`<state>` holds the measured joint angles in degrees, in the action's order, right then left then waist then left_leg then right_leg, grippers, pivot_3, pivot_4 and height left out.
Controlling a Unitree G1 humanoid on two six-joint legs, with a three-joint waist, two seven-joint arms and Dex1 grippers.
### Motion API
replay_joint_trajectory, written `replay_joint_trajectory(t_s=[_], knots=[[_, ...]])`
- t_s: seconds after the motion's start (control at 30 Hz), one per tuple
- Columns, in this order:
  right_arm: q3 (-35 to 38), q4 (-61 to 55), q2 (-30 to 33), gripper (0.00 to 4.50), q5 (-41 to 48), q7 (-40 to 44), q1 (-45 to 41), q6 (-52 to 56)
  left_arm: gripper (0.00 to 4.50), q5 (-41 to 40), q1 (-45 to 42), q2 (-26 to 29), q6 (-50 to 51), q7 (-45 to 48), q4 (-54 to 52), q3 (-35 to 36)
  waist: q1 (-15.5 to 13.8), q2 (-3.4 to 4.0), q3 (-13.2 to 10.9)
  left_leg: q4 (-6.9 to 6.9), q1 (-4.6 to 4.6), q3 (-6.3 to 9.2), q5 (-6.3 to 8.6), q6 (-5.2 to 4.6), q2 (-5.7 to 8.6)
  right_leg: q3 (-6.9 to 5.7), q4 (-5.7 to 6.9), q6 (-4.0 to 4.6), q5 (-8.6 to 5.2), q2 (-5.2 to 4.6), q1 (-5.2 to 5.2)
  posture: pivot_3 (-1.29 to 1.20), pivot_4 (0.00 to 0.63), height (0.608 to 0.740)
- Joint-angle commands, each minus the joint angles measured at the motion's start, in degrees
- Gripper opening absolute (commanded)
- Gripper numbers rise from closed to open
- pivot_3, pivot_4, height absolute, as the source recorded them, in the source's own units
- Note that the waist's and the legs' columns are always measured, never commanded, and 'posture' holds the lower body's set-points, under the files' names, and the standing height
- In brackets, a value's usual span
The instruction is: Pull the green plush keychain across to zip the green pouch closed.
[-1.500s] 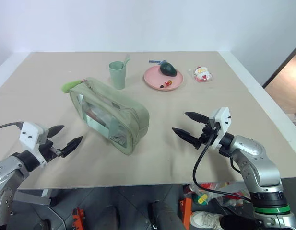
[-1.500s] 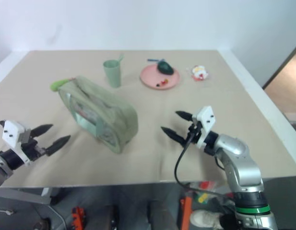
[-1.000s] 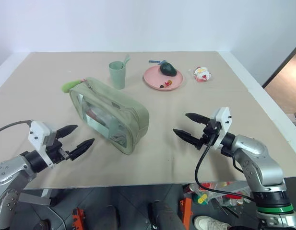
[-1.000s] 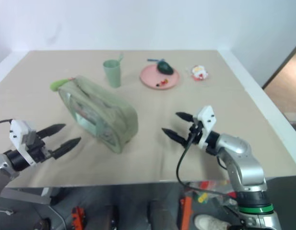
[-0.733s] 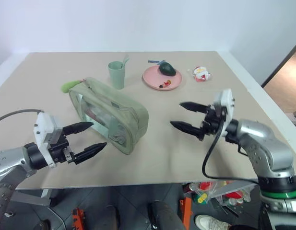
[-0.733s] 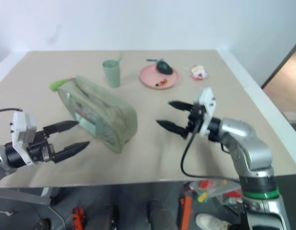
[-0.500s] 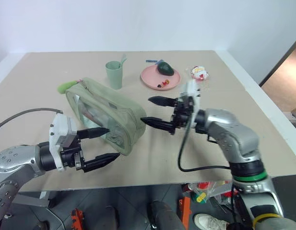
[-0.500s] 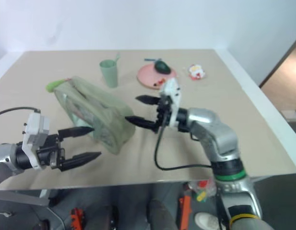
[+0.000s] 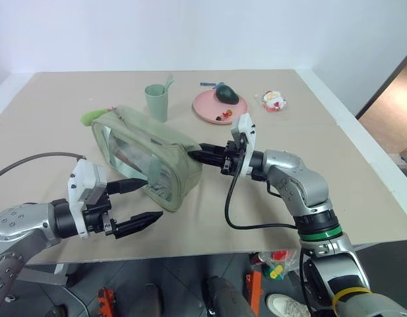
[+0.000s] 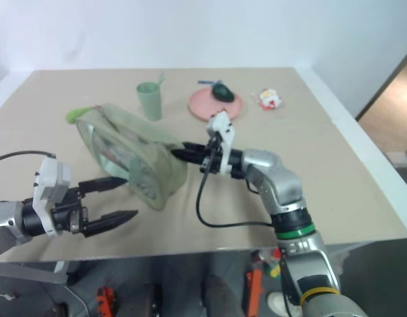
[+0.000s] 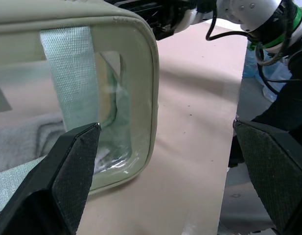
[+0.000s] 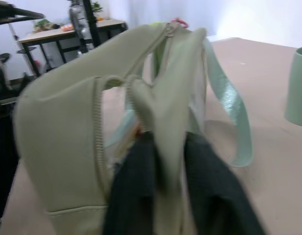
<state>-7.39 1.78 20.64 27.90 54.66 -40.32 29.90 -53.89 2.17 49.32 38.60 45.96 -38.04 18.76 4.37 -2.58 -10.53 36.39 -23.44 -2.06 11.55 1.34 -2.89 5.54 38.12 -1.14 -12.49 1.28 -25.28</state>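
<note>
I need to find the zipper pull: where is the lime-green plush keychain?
In the left eye view, the lime-green plush keychain lies at the far left end of the sage-green fabric pouch, left of the pale green cup.

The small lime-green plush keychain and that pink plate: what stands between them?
Between keychain and round plate stands the pale green cup on bare table, seen in both eye views.

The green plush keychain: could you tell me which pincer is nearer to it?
Right. The right pincer is clamped on the green pouch's near end; the keychain is at its far end. The left pincer hovers open, nearer the table edge.
</note>
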Motion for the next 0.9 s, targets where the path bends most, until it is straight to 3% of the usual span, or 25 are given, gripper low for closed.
replay_joint_trajectory(t_s=[0.03, 0.17, 0.27, 0.4, 0.6, 0.77, 0.9], knots=[[0.41, -1.82, 0.33, 0.02, 1.49, 3.00, -1.13, -0.28, 4.50, 0.34, 0.10, -0.27, -1.34, -0.68, -2.10, 1.39, 0.00, 0.00, 0.00, 0.00, -0.01, 0.00, 0.00, 0.00, 0.00, 0.00, 0.00, 0.00, 0.00, -0.01, 0.00, 0.00, 0.150, 0.740], [1.03, -1.44, 2.55, 0.02, 0.92, 7.52, -2.61, -1.92, 4.50, 0.77, 0.29, -0.82, -1.58, -1.18, -2.73, 0.89, -0.02, 0.02, -0.01, 0.00, -0.04, -0.01, 0.00, 0.00, 0.02, 0.01, -0.01, -0.01, -0.01, -0.02, -0.01, 0.00, 0.150, 0.740], [1.67, 2.85, 7.76, 0.02, 0.27, 15.99, -6.50, -4.50, 4.50, 1.02, 0.60, -1.38, -1.64, -1.42, -3.13, 0.77, -0.03, 0.04, -0.05, 0.00, -0.06, -0.02, 0.01, 0.00, 0.04, 0.00, -0.01, -0.02, -0.02, -0.04, -0.02, 0.00, 0.150, 0.740], [0.06, 24.63, 11.24, 0.02, -7.16, 26.25, -17.09, -20.38, 4.50, 1.36, 0.38, -1.71, -1.85, -1.46, -3.21, -0.22, 0.09, 0.03, -0.07, 0.04, 0.05, -0.07, 0.00, 0.00, 0.07, 0.01, -0.02, -0.02, -0.02, -0.08, 0.04, 0.00, 0.150, 0.740], [0.14, 52.60, 9.52, 0.02, -14.57, 31.00, -29.85, -38.00, 4.50, 2.19, -0.55, -2.60, -2.00, -3.01, -3.38, -2.21, 0.35, 0.04, -0.09, 0.01, 0.11, -0.11, 0.00, -0.01, 0.04, 0.06, -0.01, 0.07, 0.04, 0.00, 0.04, 0.00, 0.150, 0.740], [3.21, 58.63, 8.63, 1.69, -14.54, 30.29, -32.14, -40.81, 4.50, 3.00, 0.25, -3.56, -2.04, -4.44, -4.41, -3.03, 0.29, 0.04, -0.10, -0.07, 0.06, -0.08, 0.11, -0.16, 0.03, 0.08, -0.01, -0.16, 0.05, -0.01, 0.03, 0.00, 0.150, 0.740], [9.40, 51.22, 10.21, 3.10, -9.50, 27.19, -30.66, -32.90, 4.50, 2.79, 0.35, -3.78, -1.84, -5.23, -4.99, -2.97, 0.28, 0.16, -0.17, -0.07, 0.03, -0.08, 0.14, -0.19, 0.03, 0.09, 0.01, -0.16, 0.05, -0.02, 0.00, 0.00, 0.150, 0.740]])
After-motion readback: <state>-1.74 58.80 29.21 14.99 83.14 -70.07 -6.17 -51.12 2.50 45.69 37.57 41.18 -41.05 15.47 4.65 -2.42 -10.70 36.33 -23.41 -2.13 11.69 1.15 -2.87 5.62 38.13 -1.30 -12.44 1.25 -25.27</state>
